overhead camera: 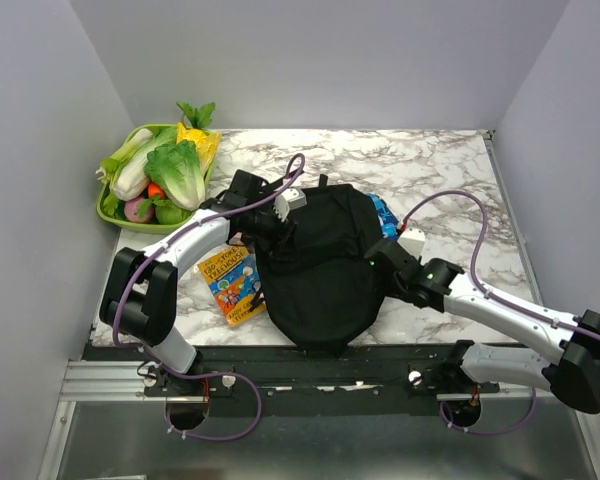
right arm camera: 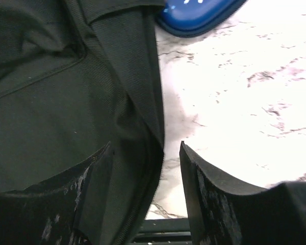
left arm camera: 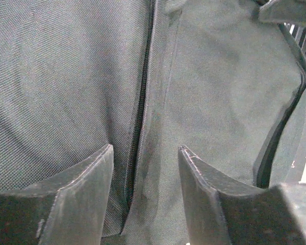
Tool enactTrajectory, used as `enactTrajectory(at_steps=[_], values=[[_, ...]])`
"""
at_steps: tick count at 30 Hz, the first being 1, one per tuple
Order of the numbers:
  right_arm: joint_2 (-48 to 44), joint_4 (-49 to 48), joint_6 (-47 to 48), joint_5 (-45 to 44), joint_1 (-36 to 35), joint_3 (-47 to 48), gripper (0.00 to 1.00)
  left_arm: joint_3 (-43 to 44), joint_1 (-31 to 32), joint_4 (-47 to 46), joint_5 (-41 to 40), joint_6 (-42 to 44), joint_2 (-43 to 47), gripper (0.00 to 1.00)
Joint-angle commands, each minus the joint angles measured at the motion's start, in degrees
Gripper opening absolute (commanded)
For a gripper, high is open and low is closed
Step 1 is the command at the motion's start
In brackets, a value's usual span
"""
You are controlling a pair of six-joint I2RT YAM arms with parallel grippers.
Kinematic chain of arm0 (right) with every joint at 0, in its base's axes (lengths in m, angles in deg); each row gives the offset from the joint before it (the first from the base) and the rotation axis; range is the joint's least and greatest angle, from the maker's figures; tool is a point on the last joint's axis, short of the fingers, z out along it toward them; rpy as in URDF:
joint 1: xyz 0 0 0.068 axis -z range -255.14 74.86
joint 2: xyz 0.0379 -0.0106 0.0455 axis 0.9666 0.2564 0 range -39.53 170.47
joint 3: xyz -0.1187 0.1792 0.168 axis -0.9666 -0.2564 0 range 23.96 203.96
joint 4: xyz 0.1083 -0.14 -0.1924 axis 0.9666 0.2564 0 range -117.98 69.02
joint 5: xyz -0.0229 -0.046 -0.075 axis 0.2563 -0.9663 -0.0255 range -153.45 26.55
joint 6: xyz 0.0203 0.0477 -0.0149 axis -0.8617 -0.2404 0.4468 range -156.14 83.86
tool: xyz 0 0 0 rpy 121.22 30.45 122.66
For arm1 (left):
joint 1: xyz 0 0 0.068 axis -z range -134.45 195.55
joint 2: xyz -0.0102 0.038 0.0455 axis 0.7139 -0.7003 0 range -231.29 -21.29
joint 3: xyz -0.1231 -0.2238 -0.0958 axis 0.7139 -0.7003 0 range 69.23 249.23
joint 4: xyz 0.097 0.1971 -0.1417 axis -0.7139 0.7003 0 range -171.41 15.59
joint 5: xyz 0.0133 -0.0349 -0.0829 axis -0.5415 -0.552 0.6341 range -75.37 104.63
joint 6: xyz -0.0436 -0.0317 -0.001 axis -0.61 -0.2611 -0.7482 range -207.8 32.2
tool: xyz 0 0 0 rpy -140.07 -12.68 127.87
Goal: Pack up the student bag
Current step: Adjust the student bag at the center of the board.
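The left gripper [left arm camera: 146, 148] stands with its two dark fingers wide apart, pressed close over the large floppy black fabric backpack [overhead camera: 320, 265]. Between the fingers runs a closed zipper line [left arm camera: 141, 102] with a fold of the woven cloth beside it. The fingers do not pinch anything.

The right gripper [right arm camera: 147, 148] also has its fingers spread. The right edge of the backpack, with its thick seam, lies in the gap between them. The left finger is above the black cloth and the right finger is above the white marble-pattern table [overhead camera: 430, 170].

From above, the backpack lies flat in the middle of the table, near the front edge, with one arm at each side of it. The left arm reaches to its upper left part, the right arm to its right side.

A small blue patterned glasses case [right arm camera: 199, 13] lies just beside the upper right edge of the backpack. A yellow and blue children's book [overhead camera: 232, 285] lies at the left side, touching the backpack. Farther left, in the corner, a green plastic tray [overhead camera: 110, 205] holds toy vegetables [overhead camera: 170, 165].
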Motion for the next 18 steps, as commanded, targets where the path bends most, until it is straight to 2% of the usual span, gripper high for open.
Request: enactTrajectory(at_steps=[1,2,6,7,9,12,13,14,15,18], values=[[-3.4,5.7,-0.8,-2.6,-0.6,-0.6,0.63,-1.4,0.9,-0.5,-1.6,1.6,0.9,0.57],[-3.7,5.1,-0.3,-2.0,-0.6,-1.3,0.63,-1.7,1.1,-1.1,-1.9,1.6,0.8,0.49],[-2.0,1.4,-2.0,1.5,-0.9,-4.2,0.61,-2.6,1.8,-2.5,-3.4,0.4,0.2,0.35],[-2.1,0.1,-1.9,2.8,-1.2,-5.0,0.58,-2.7,1.9,-2.8,-3.8,0.2,0.3,0.33],[-2.6,-4.1,-1.7,3.9,-1.3,-6.6,0.54,-3.1,2.2,-3.9,-5.2,-0.6,0.8,0.21],[-3.4,-5.7,-1.4,3.5,-1.4,-5.9,0.31,-2.4,2.2,-4.2,-5.7,-2.4,2.0,0.09],[-3.0,-5.1,-1.1,1.9,-1.4,-4.9,0.13,-2.1,2.1,-4.1,-5.7,-3.7,2.2,0.06],[-2.7,-4.2,-0.8,0.9,-1.3,-3.7,0.05,-1.9,2.1,-4.1,-5.8,-4.5,2.7,0.03],[-2.6,-2.4,-0.4,-0.2,-1.4,-2.5,0.01,-1.6,2.1,-4.3,-5.6,-5.2,3.6,0.01],[-2.9,-0.9,2.6,-5.3,-1.4,2.6,0.01,-1.0,2.0,-5.1,-4.9,-8.1,5.8,0.00]])
